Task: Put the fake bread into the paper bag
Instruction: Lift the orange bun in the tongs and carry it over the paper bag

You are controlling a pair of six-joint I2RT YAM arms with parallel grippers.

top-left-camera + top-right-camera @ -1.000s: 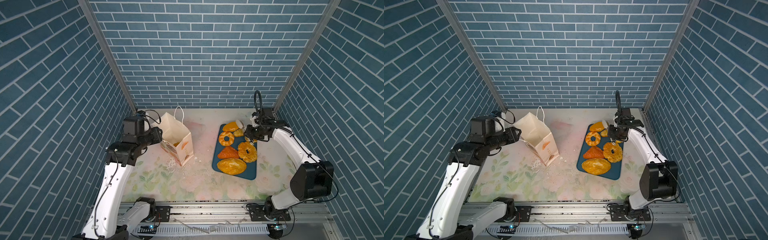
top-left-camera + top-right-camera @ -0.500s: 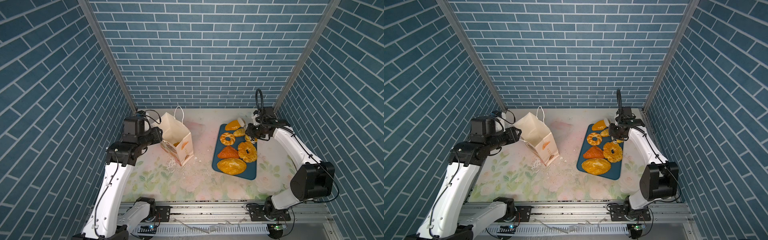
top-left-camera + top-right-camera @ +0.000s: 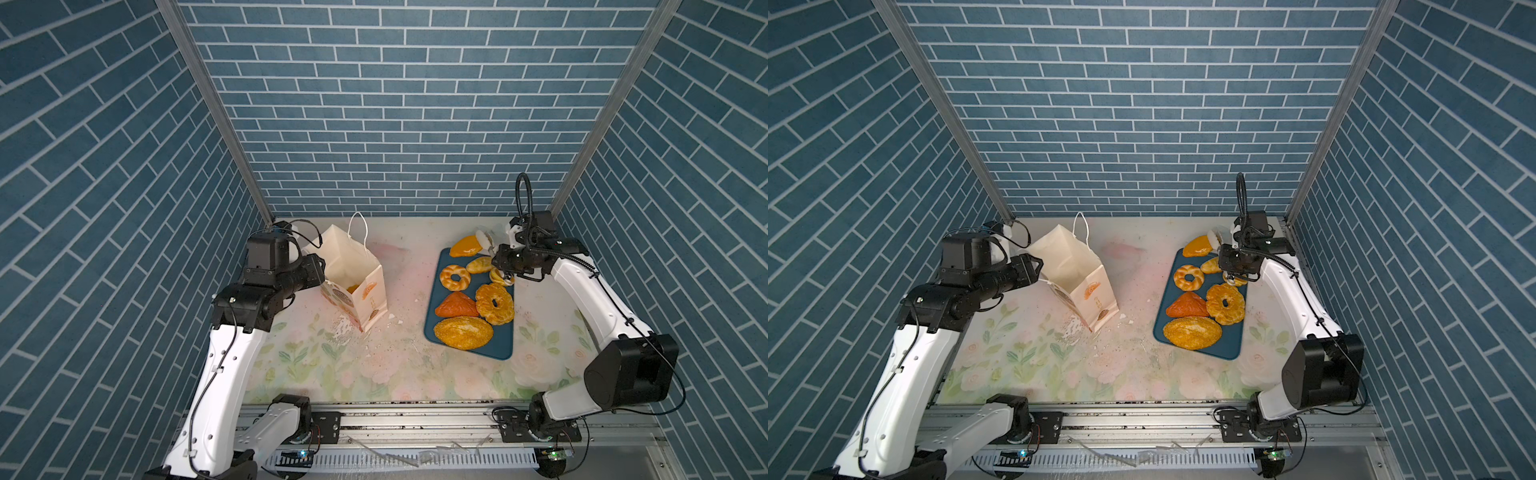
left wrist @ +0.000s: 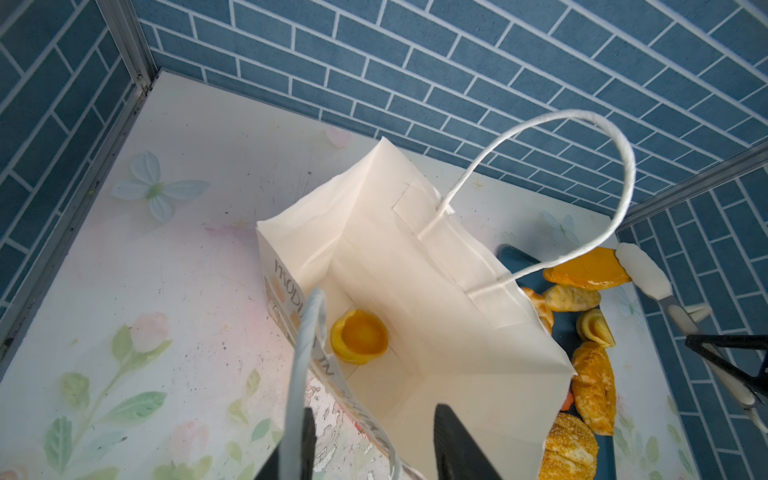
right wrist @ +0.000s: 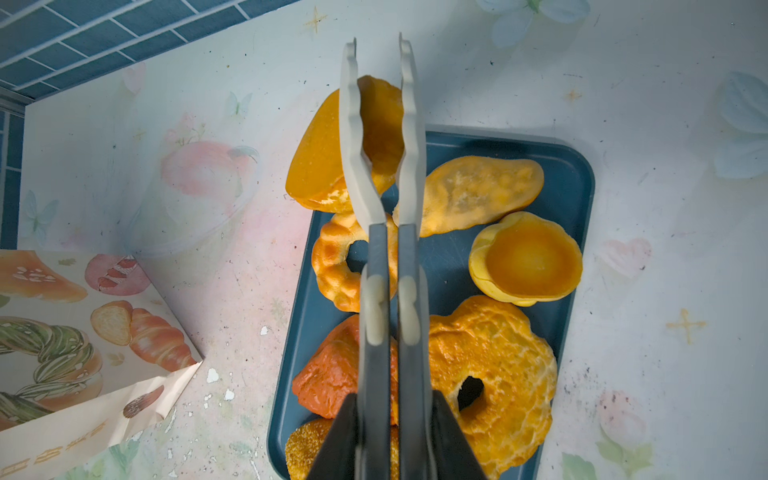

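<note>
The paper bag [image 3: 353,266] [image 3: 1075,266] [image 4: 415,291] stands open at the left, tilted toward my left gripper [image 3: 320,270] [image 4: 372,436]. That gripper is open, its jaws astride the bag's near rim, with one cord handle [image 4: 305,353] lying against a finger. One small yellow tart-shaped piece of fake bread [image 4: 359,336] lies in the bag. Most of the other fake bread lies on the tray: a small ring [image 3: 455,277], a big ring [image 3: 494,303], a reddish triangle [image 3: 456,305], a seeded loaf [image 3: 463,331], a flat bun [image 5: 478,191] and a tart cup [image 5: 528,257]. My right gripper [image 3: 498,254] [image 5: 395,399] is shut on tongs [image 5: 378,124], whose tips grip a smooth bun.
The dark blue tray [image 3: 498,349] [image 5: 573,174] sits right of centre on the floral table. White paper flakes [image 3: 345,328] litter the mat by the bag's foot. Blue brick walls close in the back and both sides. A metal rail [image 3: 415,419] runs along the front.
My right gripper and its tongs have risen slightly over the tray. The left arm and the bag have stayed still.
</note>
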